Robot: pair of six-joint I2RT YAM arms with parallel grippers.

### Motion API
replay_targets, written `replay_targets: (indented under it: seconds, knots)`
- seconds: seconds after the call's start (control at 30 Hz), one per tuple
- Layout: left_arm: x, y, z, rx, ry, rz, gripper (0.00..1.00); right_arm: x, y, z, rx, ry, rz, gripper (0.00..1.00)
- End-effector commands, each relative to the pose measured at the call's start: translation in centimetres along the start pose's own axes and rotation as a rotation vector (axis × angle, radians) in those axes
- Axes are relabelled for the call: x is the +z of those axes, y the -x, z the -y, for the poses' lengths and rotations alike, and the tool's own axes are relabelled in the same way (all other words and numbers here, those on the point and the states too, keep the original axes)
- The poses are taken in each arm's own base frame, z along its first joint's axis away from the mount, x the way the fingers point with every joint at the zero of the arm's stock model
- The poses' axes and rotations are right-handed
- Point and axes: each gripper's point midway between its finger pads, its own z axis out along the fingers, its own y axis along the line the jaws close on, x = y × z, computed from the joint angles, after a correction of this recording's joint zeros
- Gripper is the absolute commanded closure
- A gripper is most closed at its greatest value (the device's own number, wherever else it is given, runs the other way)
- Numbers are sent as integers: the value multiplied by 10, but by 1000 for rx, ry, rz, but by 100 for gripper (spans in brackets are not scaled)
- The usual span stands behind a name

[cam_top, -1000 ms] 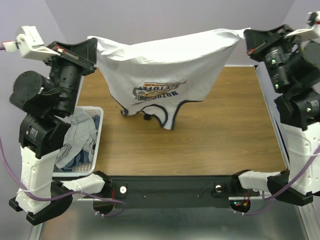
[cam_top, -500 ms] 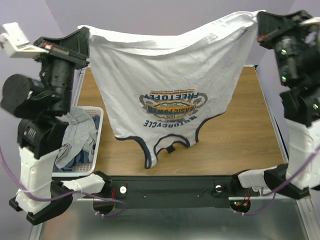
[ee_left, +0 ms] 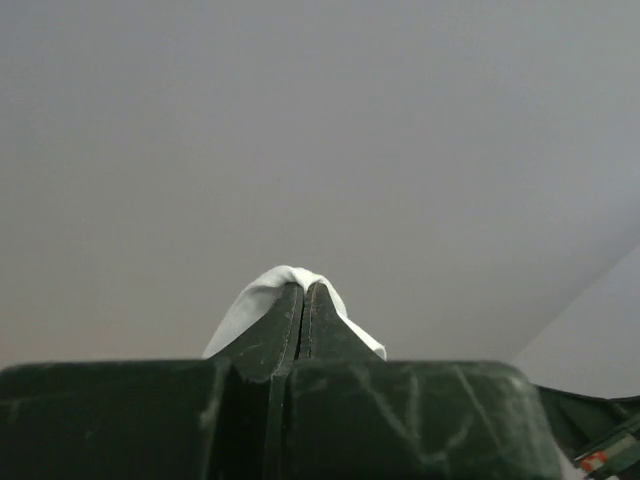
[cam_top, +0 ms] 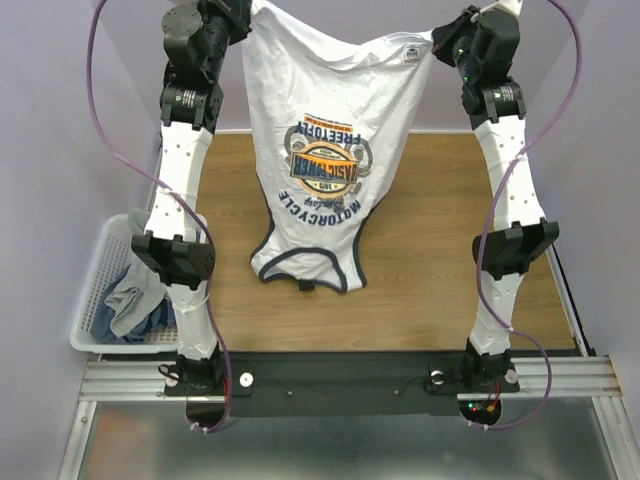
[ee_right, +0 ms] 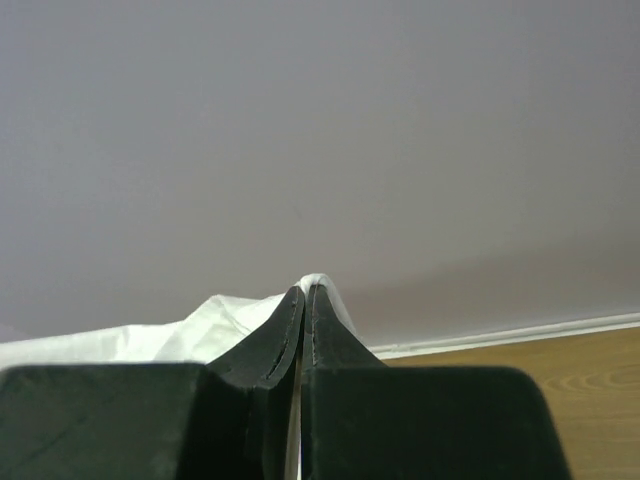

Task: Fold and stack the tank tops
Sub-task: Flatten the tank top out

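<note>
The white tank top [cam_top: 330, 130] with navy-edged neck and armholes and a blue-and-orange graphic hangs upside down, stretched between my two grippers over the far part of the wooden table [cam_top: 430, 240]. Its straps [cam_top: 305, 275] trail down to the table. My left gripper [cam_top: 245, 12] is shut on one bottom-hem corner; white cloth [ee_left: 262, 300] shows at its tips [ee_left: 304, 288]. My right gripper [cam_top: 447, 35] is shut on the other corner; cloth [ee_right: 160, 335] shows beside its tips [ee_right: 305, 290]. Grey tops [cam_top: 135, 300] lie in the basket.
A white lattice basket [cam_top: 95, 275] stands off the table's left edge, beside the left arm. The black base rail [cam_top: 340, 375] and metal frame run along the near edge. Purple walls close in behind and at the sides.
Both arms have stretched far back, carrying the white tank top away from the near edge. It now hangs narrower, with its straps over the table's middle.
</note>
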Motion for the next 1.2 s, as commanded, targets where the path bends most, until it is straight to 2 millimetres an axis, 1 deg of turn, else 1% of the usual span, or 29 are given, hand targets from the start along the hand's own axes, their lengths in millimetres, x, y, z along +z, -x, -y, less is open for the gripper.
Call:
replay_targets:
  seconds: [0.0,0.07,0.13,0.17,0.2,0.23,0.27,0.3,0.33,0.37,0.4,0.43,0.47,0.5,0.53,0.57,0.6,0.63,0.67,0.73,0.77,0.8,0.83,0.9,0.93,0.97,1.0,1.03,1.17]
  knots:
    - [-44,104,73,-20,-338,197,100,-71,152,-62,56,216,402,100]
    - [-54,111,78,22,-365,207,100,-83,171,-64,53,220,456,100]
    - [-60,117,80,49,-372,207,100,-88,175,-61,52,207,463,99]
    - [-64,119,79,52,-369,204,100,-104,186,-64,56,210,483,100]
    - [-67,119,78,50,-364,199,100,-106,183,-62,56,203,469,99]
    - [-68,118,74,48,-352,190,100,-98,165,-52,56,173,424,100]
    - [-70,105,67,44,-339,151,100,-98,155,-46,60,156,396,100]
    - [-72,99,64,43,-333,135,100,-113,162,-46,65,146,408,100]
    - [-74,91,59,37,-323,114,100,-115,156,-40,67,126,397,100]
    - [-78,74,46,27,-295,74,100,-104,126,-22,58,78,330,100]
    - [-82,64,41,2,-288,52,100,-122,133,-22,64,74,344,100]
    - [-87,54,36,-13,-282,32,100,-110,108,-8,61,41,294,100]
    - [-100,29,21,-40,-248,-21,100,-119,90,1,64,20,253,100]
    - [-107,21,16,-57,-245,-24,100,-121,76,10,62,-1,223,100]
    - [-115,9,10,-101,-231,-48,100,-138,77,11,70,-1,226,100]
    - [-129,-20,-8,-131,-188,-107,100,-143,66,16,78,-12,206,99]
    - [-137,-35,-17,-150,-168,-136,100,-140,22,40,73,-59,115,100]
    - [-145,-50,-25,-173,-147,-169,100,-147,8,47,79,-72,88,100]
    - [-166,-84,-45,-221,-89,-235,100,-160,-32,68,89,-114,14,100]
    - [-191,-121,-61,-263,-46,-303,100,-177,-73,85,103,-129,-72,99]
    - [-218,-155,-82,-295,20,-362,100,-186,-94,96,110,-149,-113,100]
    - [-235,-174,-89,-315,50,-395,100,-207,-134,117,125,-186,-188,100]
    - [-267,-206,-107,-346,112,-451,100,-219,-155,128,134,-213,-231,100]
    - [-303,-236,-125,-371,187,-512,100,-243,-186,143,143,-240,-294,100]
    - [-319,-247,-134,-380,229,-530,100,-259,-221,162,146,-285,-373,99]
    - [-347,-265,-149,-387,290,-554,100,-272,-241,171,164,-313,-428,99]
    - [-365,-277,-158,-409,342,-588,100,-282,-256,171,182,-300,-475,100]
    - [-377,-285,-163,-416,365,-607,100,-300,-285,185,190,-340,-553,100]
    - [-427,-318,-176,-436,447,-709,100,-336,-327,201,239,-401,-678,100]
